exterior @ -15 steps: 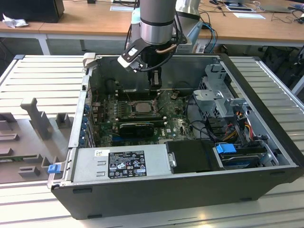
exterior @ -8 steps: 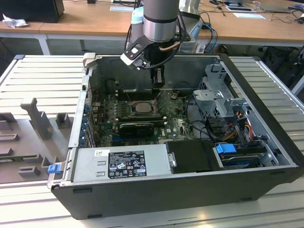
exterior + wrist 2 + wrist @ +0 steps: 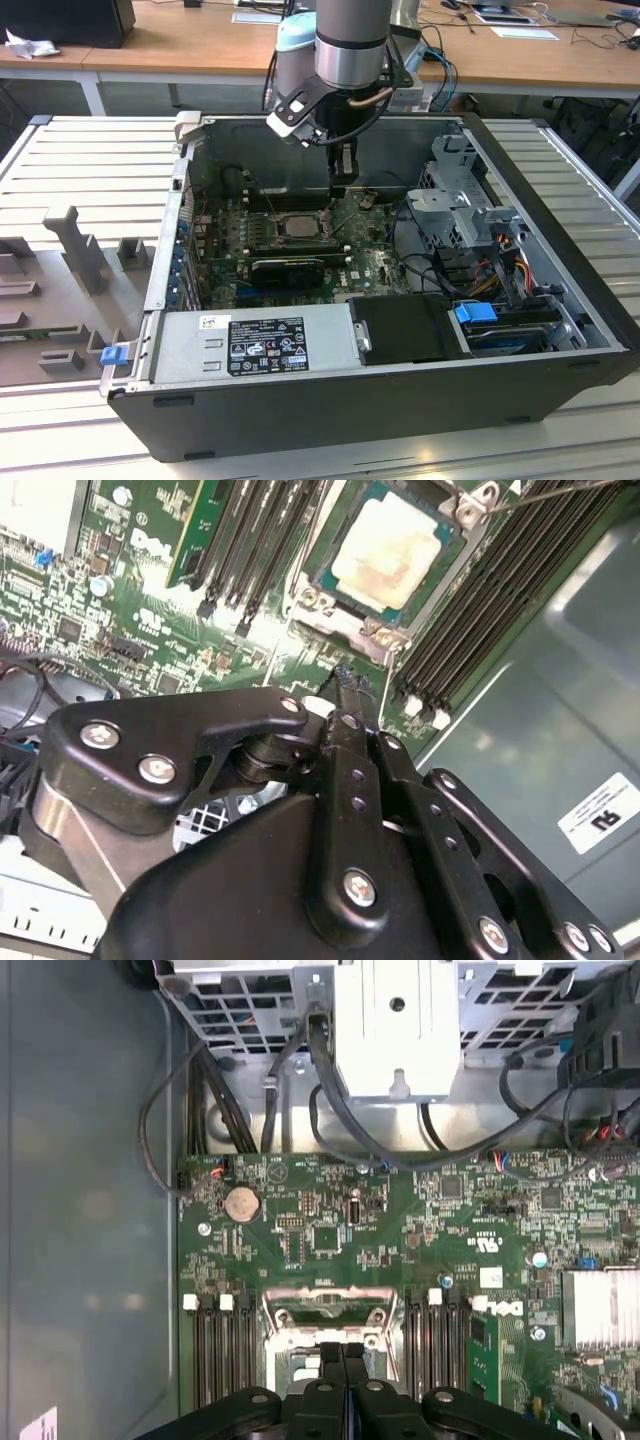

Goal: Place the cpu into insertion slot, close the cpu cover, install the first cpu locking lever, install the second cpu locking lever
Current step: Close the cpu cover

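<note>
The cpu (image 3: 393,548) lies flat in the insertion slot (image 3: 293,226) on the green board, its pale metal top showing. The silver cpu cover (image 3: 350,615) lies flat around it as a frame. A thin wire lever (image 3: 387,680) runs from the socket's corner towards me, and another thin rod (image 3: 560,488) crosses the far corner. My gripper (image 3: 345,677) hangs just above the board beside the socket's near edge, its black fingers pressed together and holding nothing. In the first wrist view the gripper (image 3: 343,1355) sits at the socket's silver rim (image 3: 322,1312). In the exterior view the gripper (image 3: 341,188) hangs to the right of the socket.
Long black memory slots (image 3: 480,590) flank the socket on both sides. A grey drive cage (image 3: 465,205) with cables (image 3: 300,1090) stands at the exterior view's right. The power supply (image 3: 255,345) fills the case's front. The case walls (image 3: 540,190) close in all around.
</note>
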`<state>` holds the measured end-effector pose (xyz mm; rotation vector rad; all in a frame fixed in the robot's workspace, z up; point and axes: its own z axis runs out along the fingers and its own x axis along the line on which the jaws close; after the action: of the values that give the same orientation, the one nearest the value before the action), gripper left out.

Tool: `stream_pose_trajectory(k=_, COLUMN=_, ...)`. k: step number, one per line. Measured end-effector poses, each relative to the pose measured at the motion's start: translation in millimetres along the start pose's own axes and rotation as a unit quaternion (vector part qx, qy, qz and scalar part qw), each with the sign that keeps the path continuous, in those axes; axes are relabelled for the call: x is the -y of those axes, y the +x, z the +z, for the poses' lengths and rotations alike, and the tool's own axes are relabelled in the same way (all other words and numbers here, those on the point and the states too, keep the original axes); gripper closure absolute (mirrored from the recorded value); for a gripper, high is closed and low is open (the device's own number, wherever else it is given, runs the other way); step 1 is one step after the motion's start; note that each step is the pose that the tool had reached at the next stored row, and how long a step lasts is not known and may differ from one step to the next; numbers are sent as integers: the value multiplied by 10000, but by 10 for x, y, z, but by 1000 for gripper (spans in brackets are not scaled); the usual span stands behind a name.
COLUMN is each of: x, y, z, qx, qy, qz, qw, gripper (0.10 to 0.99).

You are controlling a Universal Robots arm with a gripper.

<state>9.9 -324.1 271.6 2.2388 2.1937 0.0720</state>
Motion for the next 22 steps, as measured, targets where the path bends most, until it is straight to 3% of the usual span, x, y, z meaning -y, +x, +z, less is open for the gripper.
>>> stream_pose_trajectory(k=12, x=-293, y=7, z=11, qx=-1, qy=9, qz=0, qw=10000, gripper=980)
stream_pose_trajectory(k=22, x=-474, y=14, z=26, qx=-1, qy=19, qz=0, qw=10000, gripper=980)
